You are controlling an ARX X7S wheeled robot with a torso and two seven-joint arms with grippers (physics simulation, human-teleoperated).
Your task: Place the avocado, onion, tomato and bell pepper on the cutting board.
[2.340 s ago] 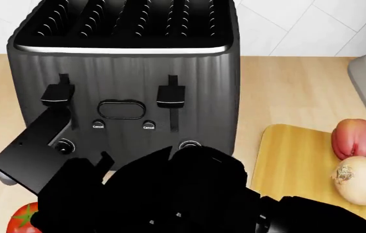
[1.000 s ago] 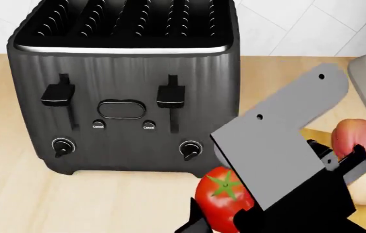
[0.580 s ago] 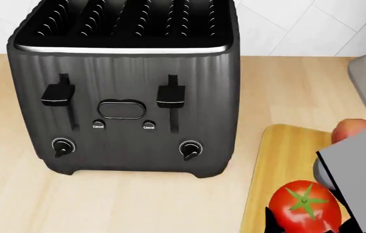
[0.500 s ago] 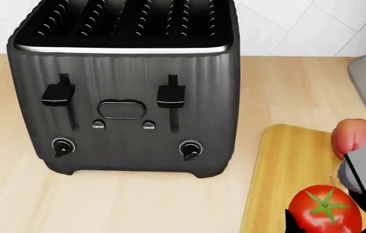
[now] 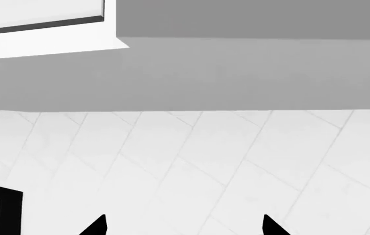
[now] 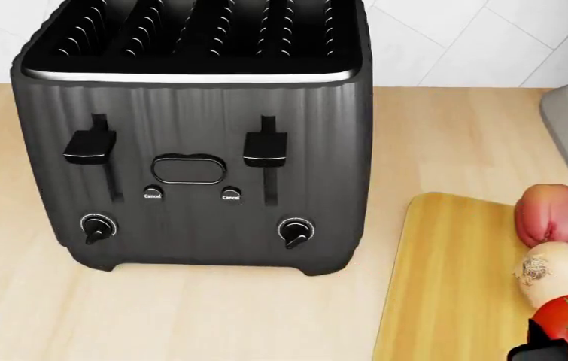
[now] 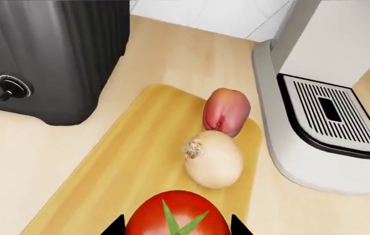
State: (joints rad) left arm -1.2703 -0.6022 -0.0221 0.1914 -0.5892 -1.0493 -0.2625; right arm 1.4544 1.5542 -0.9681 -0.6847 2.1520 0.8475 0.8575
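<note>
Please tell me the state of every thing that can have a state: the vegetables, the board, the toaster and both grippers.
tomato: held between right gripper fingertips, over the board
onion: lying on cutting board, touching the pepper
bell pepper: lying on board
toaster: both levers up, slots empty
left gripper: open, empty
</note>
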